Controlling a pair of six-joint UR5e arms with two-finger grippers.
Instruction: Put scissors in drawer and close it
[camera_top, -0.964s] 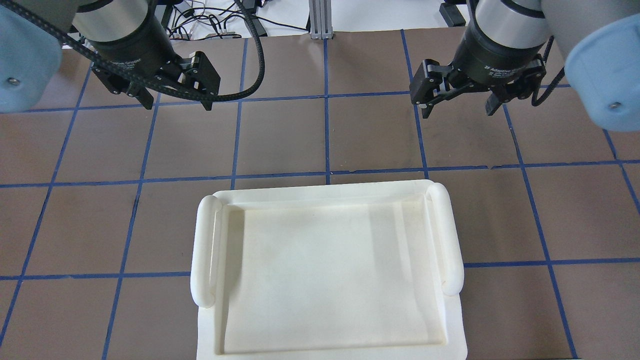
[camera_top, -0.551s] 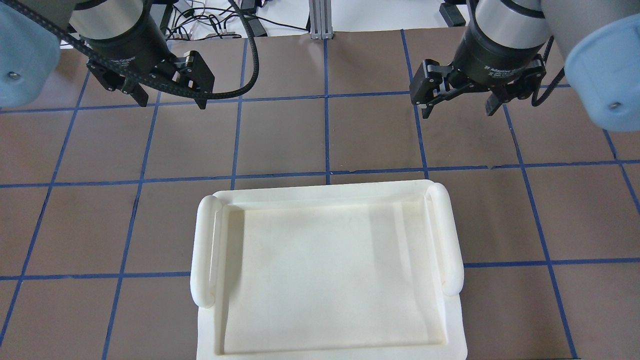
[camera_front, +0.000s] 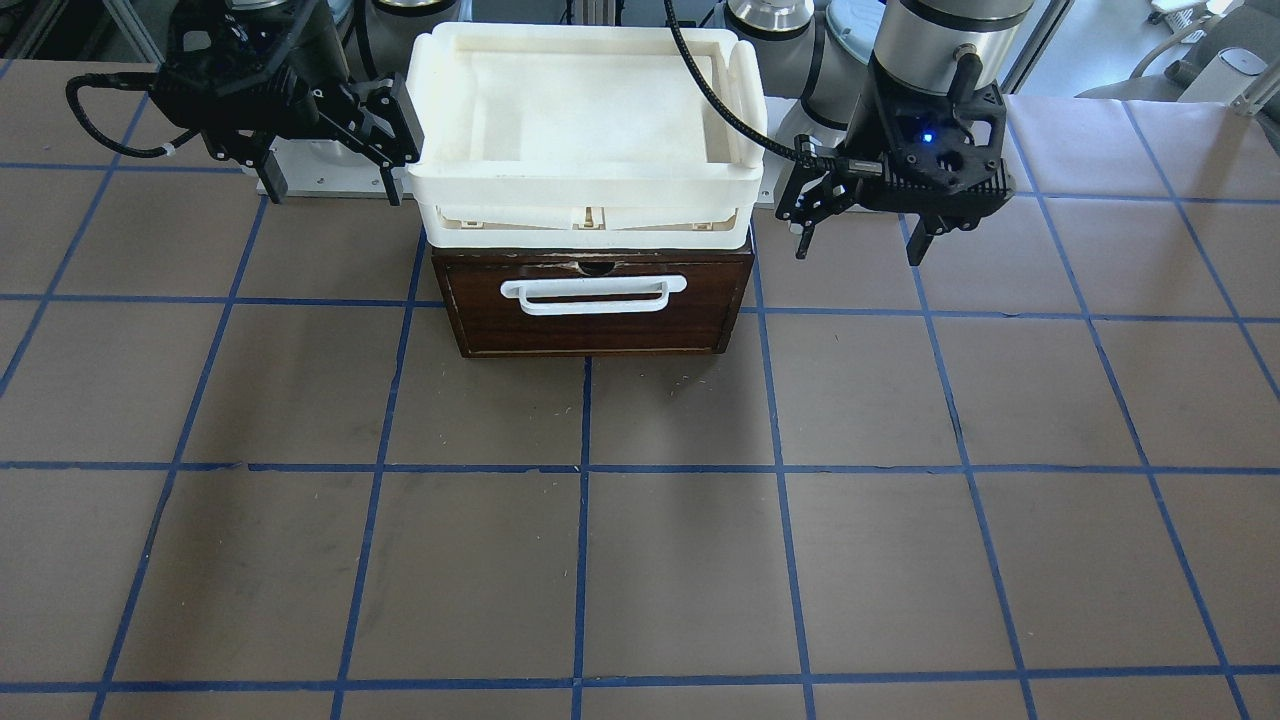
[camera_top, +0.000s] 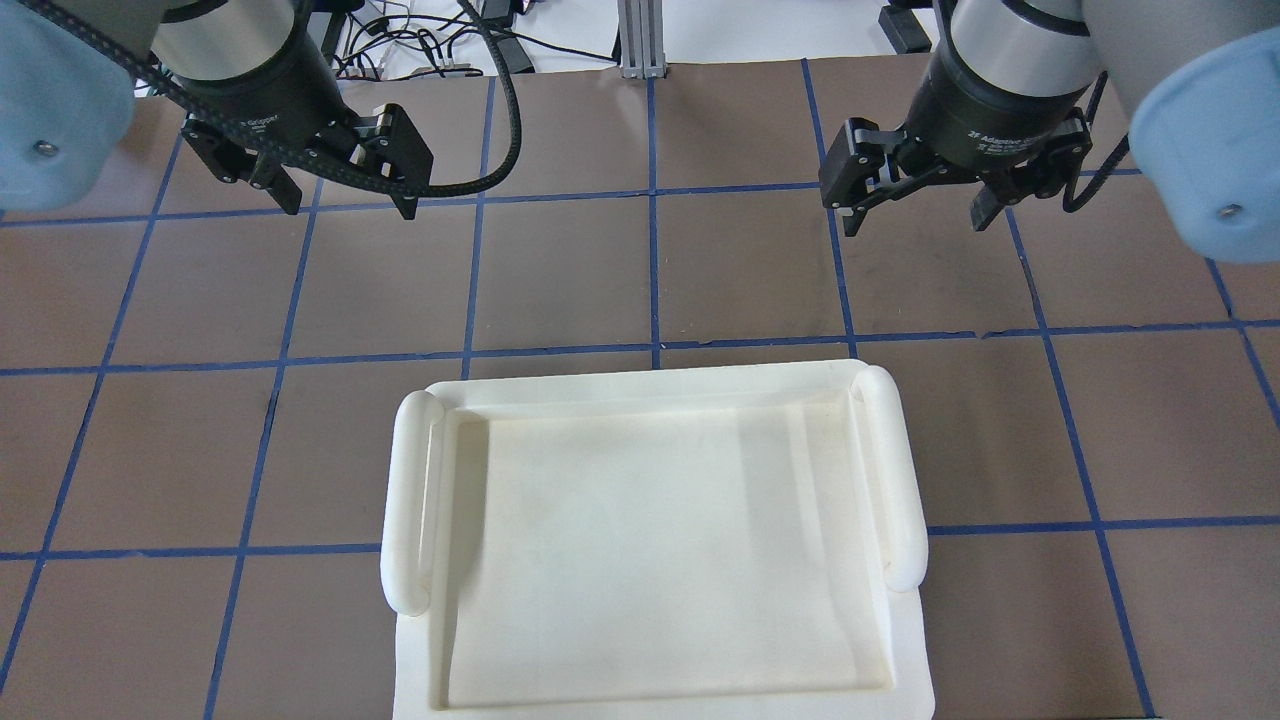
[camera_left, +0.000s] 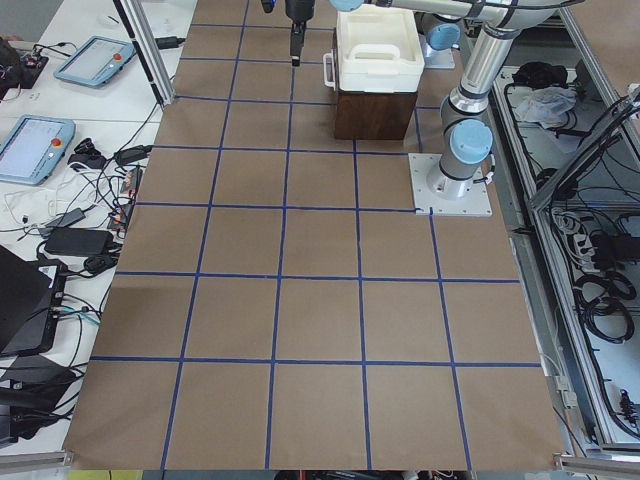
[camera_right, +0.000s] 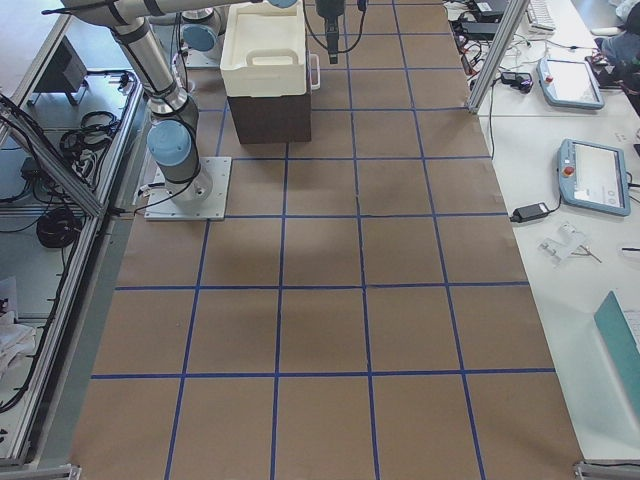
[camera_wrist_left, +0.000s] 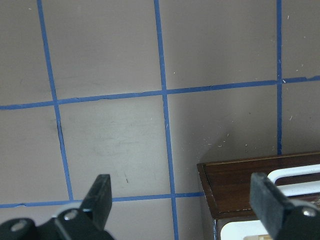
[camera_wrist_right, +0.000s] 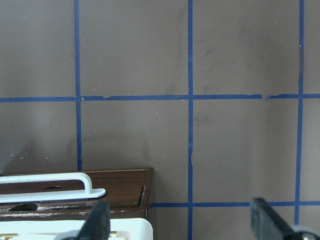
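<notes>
— Looking for the scissors; found in no view, neither on the desk (camera_front: 600, 560) nor in either hand.
— Checked the drawer (camera_front: 600, 330); shut flush in the cabinet (camera_left: 373, 115), with the white handle (camera_front: 594, 296) facing away from the robot; no telling its contents.
— And the hands?
— Found the left hand (camera_front: 858, 240) spread and empty, hovering just beside the cabinet; same for the right hand (camera_front: 335, 185) on the other side; probably parked there to flank the cabinet and stay clear of the tray (camera_front: 590, 185) resting on top.
— Likely finished, then, or not yet begun; cannot say which.
</notes>
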